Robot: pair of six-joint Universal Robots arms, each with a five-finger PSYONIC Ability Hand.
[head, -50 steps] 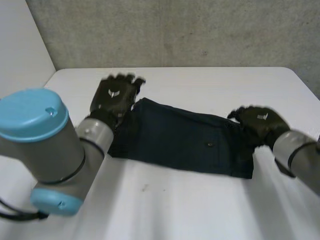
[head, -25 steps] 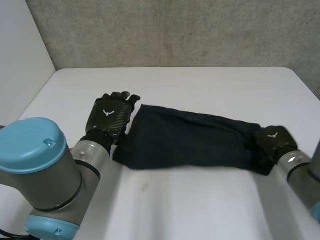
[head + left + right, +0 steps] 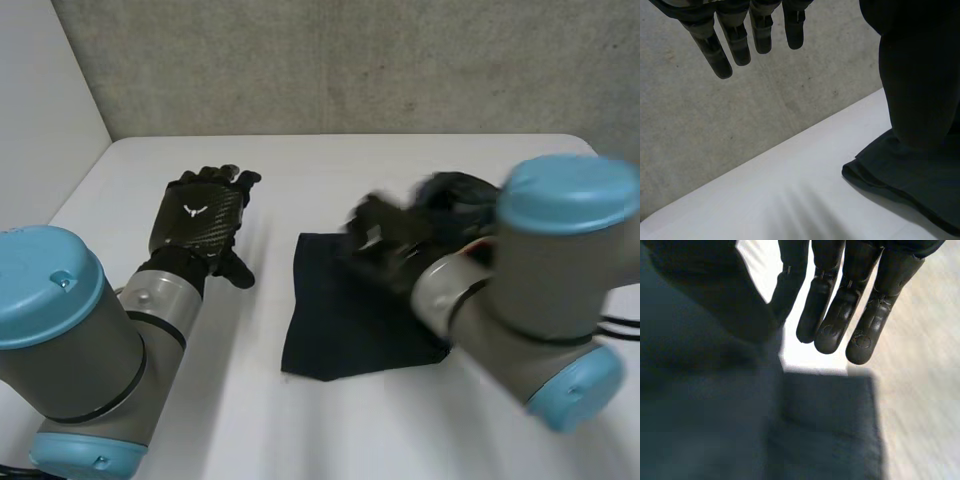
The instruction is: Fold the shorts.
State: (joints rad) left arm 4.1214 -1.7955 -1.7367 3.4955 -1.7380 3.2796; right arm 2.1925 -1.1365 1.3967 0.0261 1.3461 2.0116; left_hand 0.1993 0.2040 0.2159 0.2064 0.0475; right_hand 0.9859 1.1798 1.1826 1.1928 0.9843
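The dark navy shorts lie on the white table, their right part lifted and carried leftward over the rest. My right hand hovers above them, its fingers pinching a hanging fold of the cloth against the thumb. Under that hand lies the flat layer of the shorts. My left hand is raised left of the shorts, apart from them, with straight fingers and nothing in it. Beside that hand, the shorts lie flat on the table.
A grey wall stands behind the table's far edge. My right arm's large joint hangs over the table's right half. Bare table surface lies to the right where the shorts lay before.
My right hand closed on the shorts' right end and swept it left over the rest. My left hand let go of the left end and lifted away to the left.
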